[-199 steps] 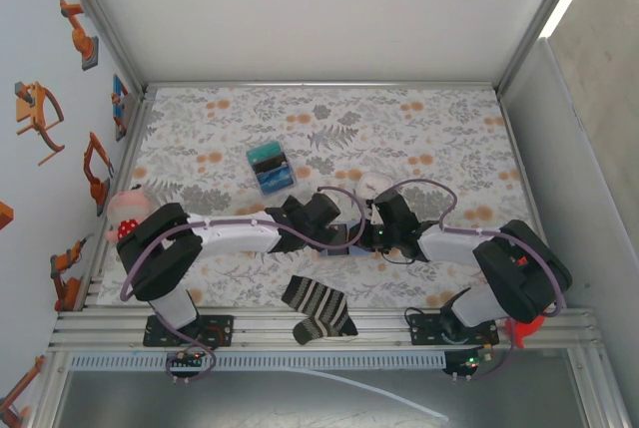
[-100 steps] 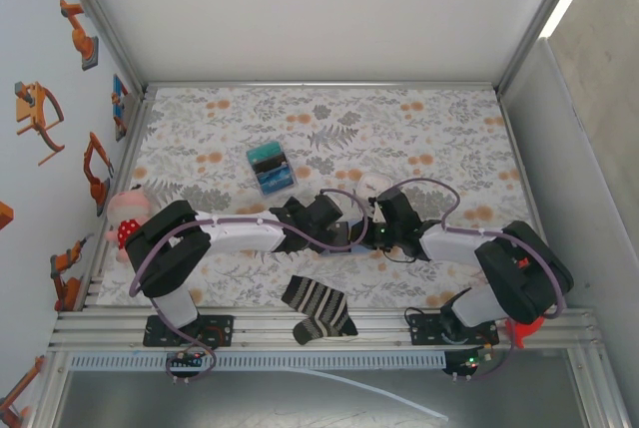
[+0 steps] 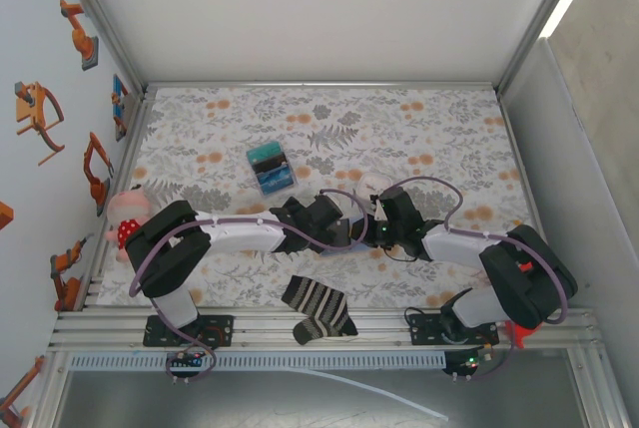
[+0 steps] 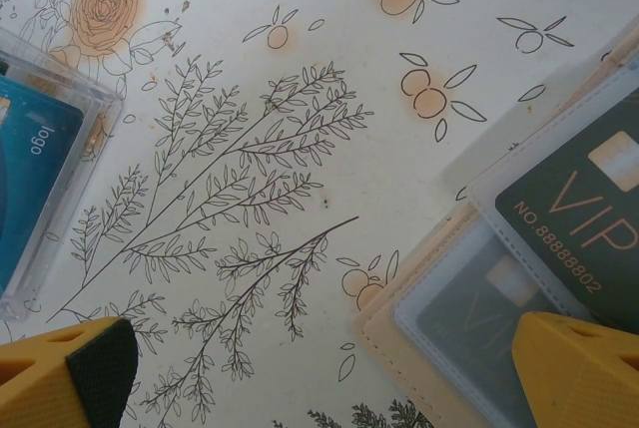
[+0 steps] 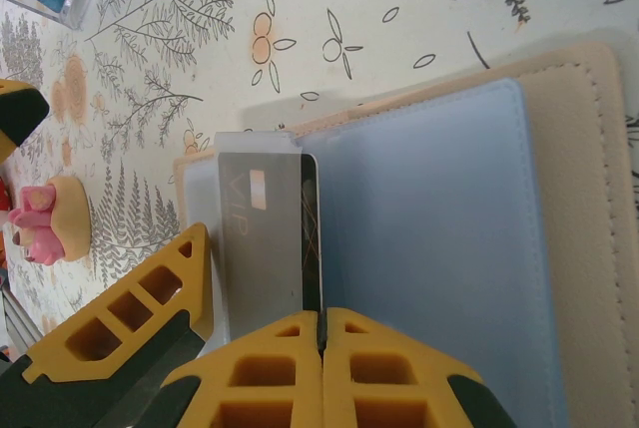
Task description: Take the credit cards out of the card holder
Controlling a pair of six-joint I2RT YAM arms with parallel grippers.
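Clear box (image 4: 50, 149) lies near the card holder (image 4: 439, 288), apparently not touching it.

My two pincers crowd each other over the card holder (image 5: 439, 228). One finger (image 5: 130, 318) of my wide-spread left pincer (image 4: 324, 368) stands just beside my closed right pincer (image 5: 321, 333), leaving scant room between. To the left, the floral cloth (image 4: 329, 99) lies free up to the clear box (image 4: 40, 179). The striped sock (image 3: 318, 308) lies near my bases.

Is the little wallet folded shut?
No, the card holder lies open on the table, with a VIP card showing inside.
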